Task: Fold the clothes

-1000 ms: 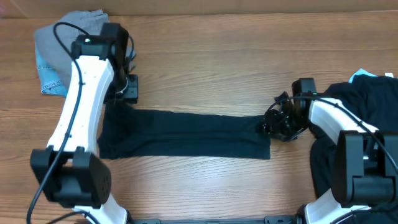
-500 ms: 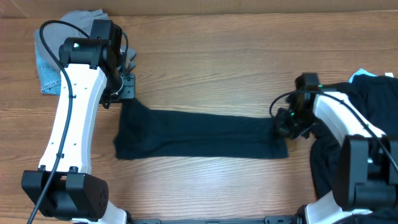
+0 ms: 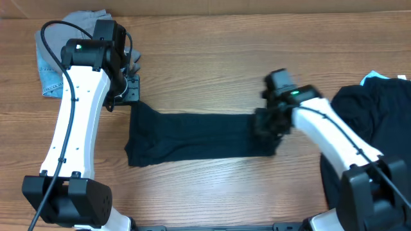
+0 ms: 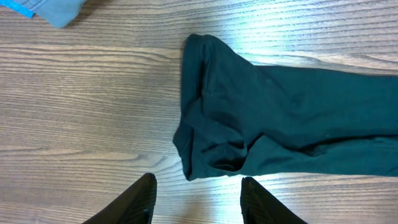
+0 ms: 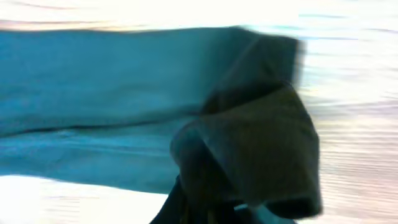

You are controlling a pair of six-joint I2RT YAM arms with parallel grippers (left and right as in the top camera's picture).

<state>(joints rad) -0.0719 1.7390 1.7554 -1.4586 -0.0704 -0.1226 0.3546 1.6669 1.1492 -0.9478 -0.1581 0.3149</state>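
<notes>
The black garment [image 3: 192,135], folded into 1 long strip, lies across the middle of the table [image 3: 212,58], away from every edge. The right gripper [image 3: 265,124] is clamped tight on the strip's right end, which is raised and curling over itself. The left gripper [image 4: 198,190] hovers above the left end, jaws about half spread with nothing between them.

With only 1 end held, the loose left end (already rumpled) may drag or bunch, giving a crooked fold, and the pinch could slip.

The table is bare pale wood, likely smooth enough for cloth to slide. A pile of black clothes [image 3: 379,122] sits at the right edge and a grey garment [image 3: 54,48] at the far left corner. Of the room, only a pale strip beyond the far edge shows.
</notes>
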